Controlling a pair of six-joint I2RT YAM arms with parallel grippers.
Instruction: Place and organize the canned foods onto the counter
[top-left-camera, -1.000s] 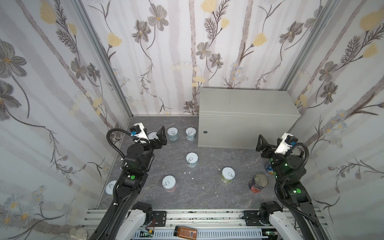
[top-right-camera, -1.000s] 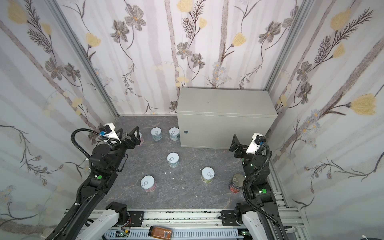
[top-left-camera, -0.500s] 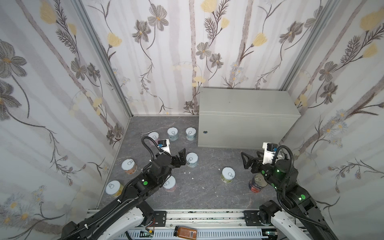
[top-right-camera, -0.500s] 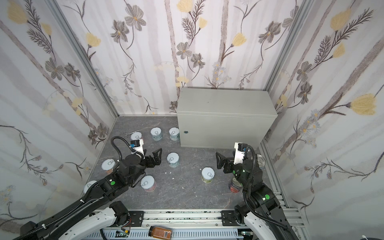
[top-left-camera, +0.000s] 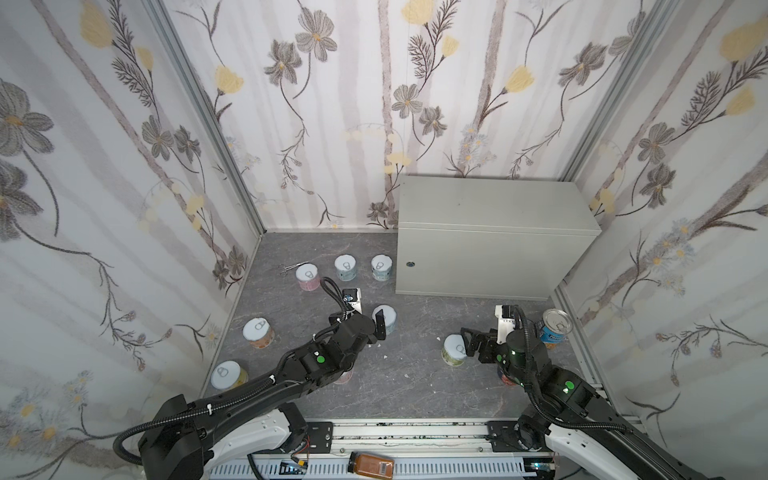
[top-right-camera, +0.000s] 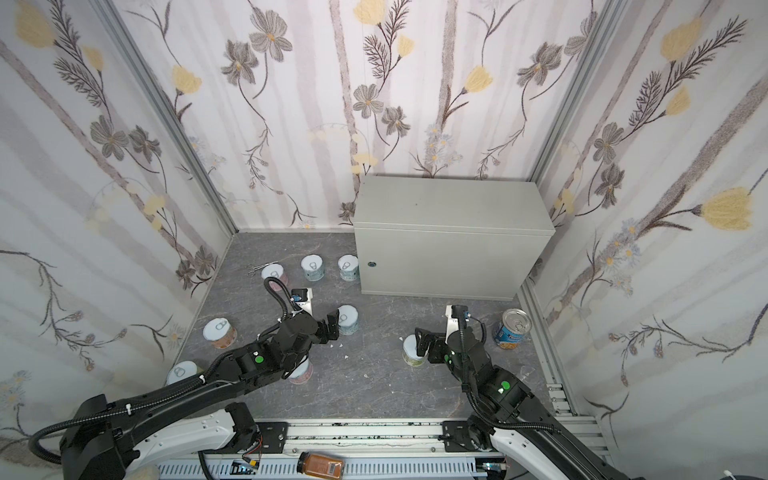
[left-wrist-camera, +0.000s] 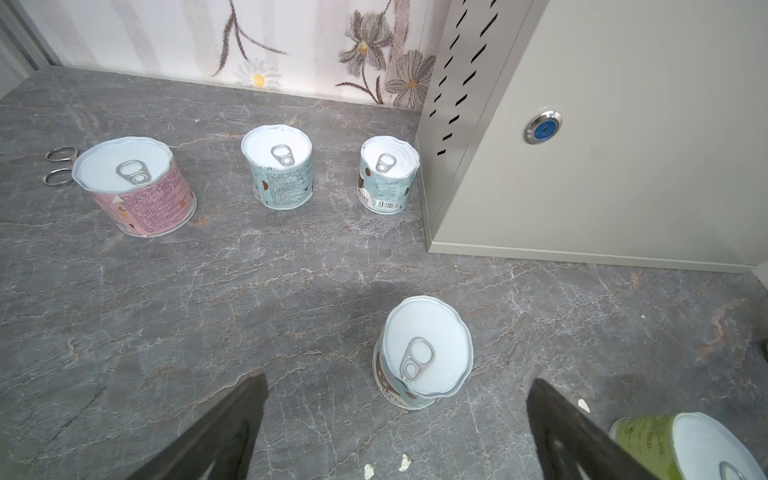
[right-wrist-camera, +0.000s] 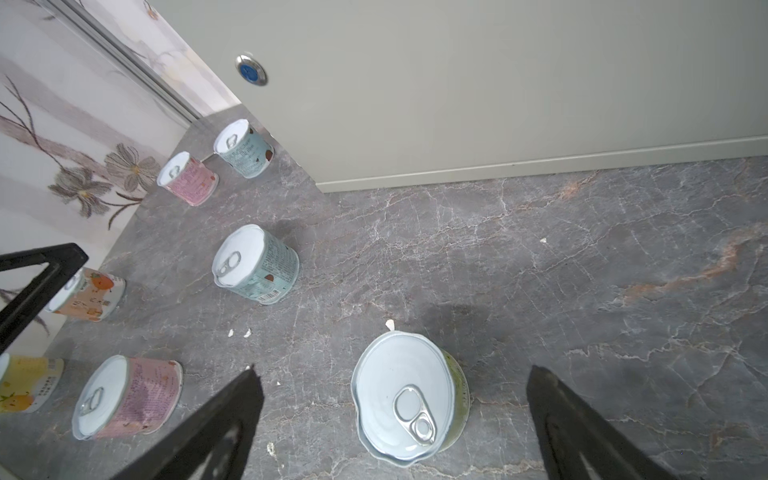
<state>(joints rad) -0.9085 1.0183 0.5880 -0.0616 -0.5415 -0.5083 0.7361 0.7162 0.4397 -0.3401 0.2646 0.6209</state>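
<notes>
The left pincer has swung down to mid-frame and now faces the teal can, jaws wide open; the right pincer, likewise lowered and open, faces the green can; every visible can stands on the floor, the table at right centre bare; first grasps look imminent.

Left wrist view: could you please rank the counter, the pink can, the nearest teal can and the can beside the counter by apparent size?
1. counter, by far.
2. pink can and nearest teal can: about alike, and camera nearness differs, so unranked.
3. can beside the counter, smallest, though farther away.
</notes>
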